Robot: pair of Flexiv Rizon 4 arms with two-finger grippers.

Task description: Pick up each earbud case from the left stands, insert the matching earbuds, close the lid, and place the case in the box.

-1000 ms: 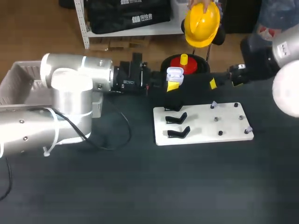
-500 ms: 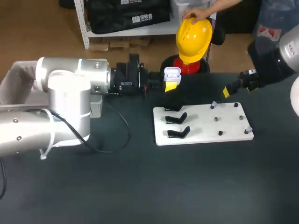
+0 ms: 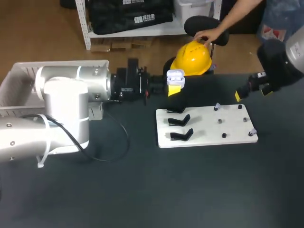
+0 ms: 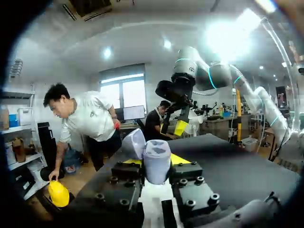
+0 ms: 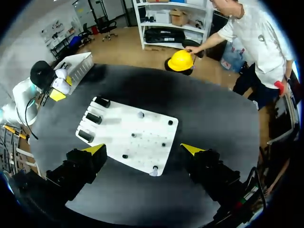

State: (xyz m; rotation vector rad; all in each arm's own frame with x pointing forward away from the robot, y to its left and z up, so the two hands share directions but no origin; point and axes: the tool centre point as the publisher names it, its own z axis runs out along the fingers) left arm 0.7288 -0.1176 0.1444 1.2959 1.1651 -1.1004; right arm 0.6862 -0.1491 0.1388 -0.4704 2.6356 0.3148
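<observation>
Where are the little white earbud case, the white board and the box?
earbud case (image 3: 176, 76): head view, the middle of its body.
white board (image 3: 206, 128): head view, a bare patch near its middle.
box (image 3: 12, 83): head view, its slanted side wall.

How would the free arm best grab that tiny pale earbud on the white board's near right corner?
Probably from straight above, jaws closing on either side of the earbud: it stands upright on the white board, with open space all round. The right arm's jaws stand open above the board.
</observation>
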